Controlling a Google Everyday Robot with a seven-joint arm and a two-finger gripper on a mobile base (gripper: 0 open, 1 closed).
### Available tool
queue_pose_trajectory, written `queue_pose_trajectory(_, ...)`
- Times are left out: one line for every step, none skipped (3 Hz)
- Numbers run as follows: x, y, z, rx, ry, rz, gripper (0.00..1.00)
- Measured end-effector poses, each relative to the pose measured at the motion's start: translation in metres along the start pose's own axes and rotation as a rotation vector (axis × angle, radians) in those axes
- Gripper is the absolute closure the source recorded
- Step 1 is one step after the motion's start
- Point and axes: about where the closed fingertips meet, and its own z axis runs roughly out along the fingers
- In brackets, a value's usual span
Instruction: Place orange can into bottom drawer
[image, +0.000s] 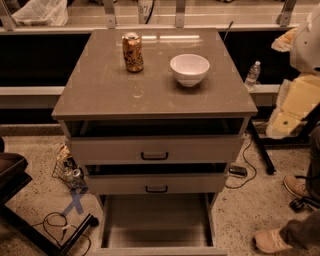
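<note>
On cabinet top (110, 95), rear left: orange can (132, 52), off edges; bottom drawer (157, 222) open; gripper (287, 40) far right, open.

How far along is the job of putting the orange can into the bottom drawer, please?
Done: the bottom drawer stands open. In hand: nothing; the claw is in view, open at right. Left: the orange can stands upright on the cabinet top.

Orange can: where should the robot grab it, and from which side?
Grip the orange can mid-body, from the front: it stands upright, and the white bowl sits to its right. The tool is at the view's right edge.
</note>
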Motion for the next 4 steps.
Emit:
queue_pose_trajectory(-0.024,-0.047,0.018,0.094,-0.155,0.009,0.0)
queue_pose_trajectory(-0.052,-0.095,0.035,0.168,-0.323,0.044,0.0)
queue_pose_trajectory(-0.081,-0.133,0.051,0.212,-0.483,0.082,0.0)
queue_pose_trajectory(-0.109,-0.154,0.076,0.219,-0.648,0.15,0.0)
